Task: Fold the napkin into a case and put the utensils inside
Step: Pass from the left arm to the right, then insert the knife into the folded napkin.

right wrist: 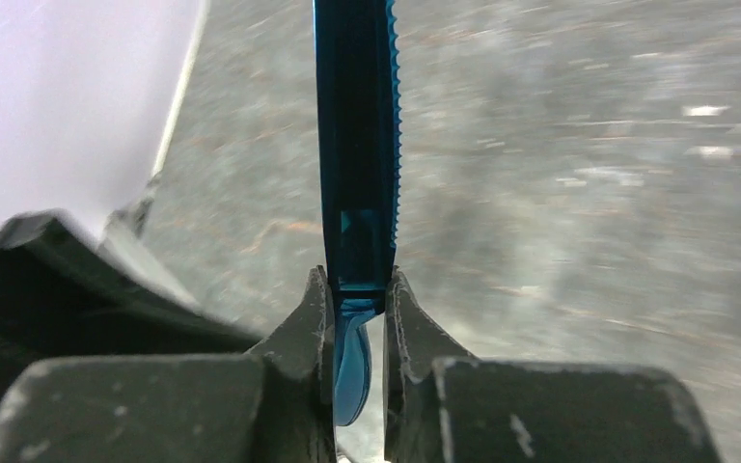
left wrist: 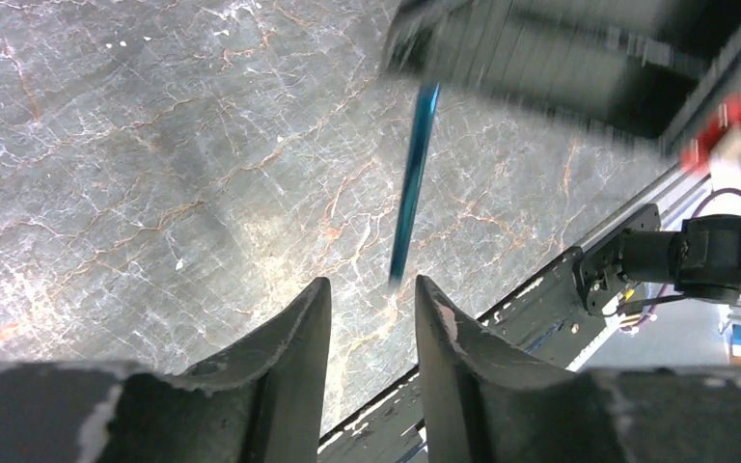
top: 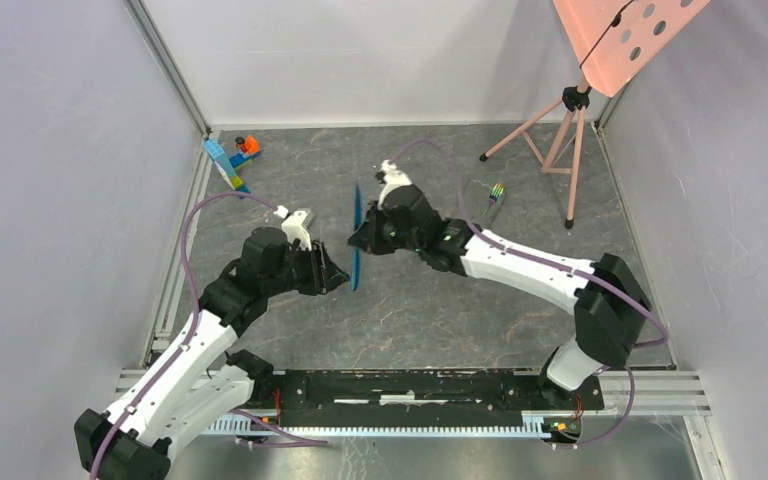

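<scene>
Fingers (right wrist: 311,328) of the right gripper (right wrist: 357,289) are clamped on the blue knife (right wrist: 355,145) near its middle, mid-table. Left gripper (left wrist: 373,294) is held part-open, empty, near the handle end. Napkin is not seen. Risk: knife, pinched near its middle, may swivel or be knocked loose.

- Knife (top: 357,238) above mid-tabletop (top: 410,310), clamped between right fingers (right wrist: 309,328); left fingers (left wrist: 289,338) parted near its near end.
- Fork (top: 496,192) lies behind, to the right.
- Blocks (top: 232,158) far left; tripod (top: 558,130) far right.
</scene>
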